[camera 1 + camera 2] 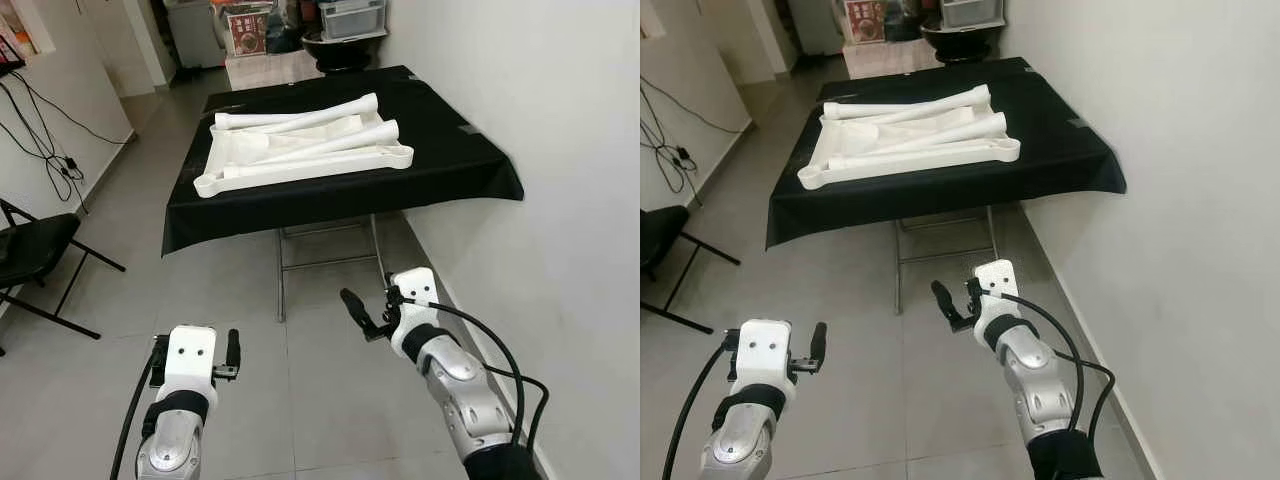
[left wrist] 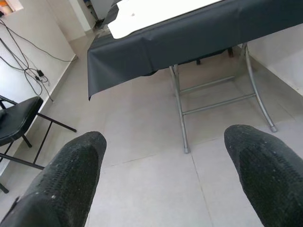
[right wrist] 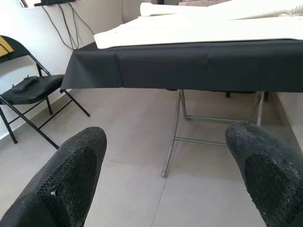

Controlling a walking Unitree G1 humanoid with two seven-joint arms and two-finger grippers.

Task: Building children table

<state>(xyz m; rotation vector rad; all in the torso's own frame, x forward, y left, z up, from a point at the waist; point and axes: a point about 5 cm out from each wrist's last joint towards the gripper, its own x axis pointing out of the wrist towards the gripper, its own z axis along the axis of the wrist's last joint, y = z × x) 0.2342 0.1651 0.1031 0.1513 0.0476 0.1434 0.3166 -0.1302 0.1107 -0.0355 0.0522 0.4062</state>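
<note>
Two end effectors hang before your black-draped tabletop [image 1: 450,150] — left end effector [image 2: 163,175] and right end effector [image 3: 165,175] both spread wide, empty. White table top panel [image 1: 300,160] lies on it, legs [image 1: 310,120] across.

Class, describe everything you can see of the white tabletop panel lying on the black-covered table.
The white tabletop panel looks like smooth moulded plastic, roughly rectangular with rounded corner lobes and a raised rim. It lies flat, underside up as far as can be told, on the black cloth of a folding table with metal legs. Several loose white table legs rest across it, touching it. Neither gripper touches it.
</note>
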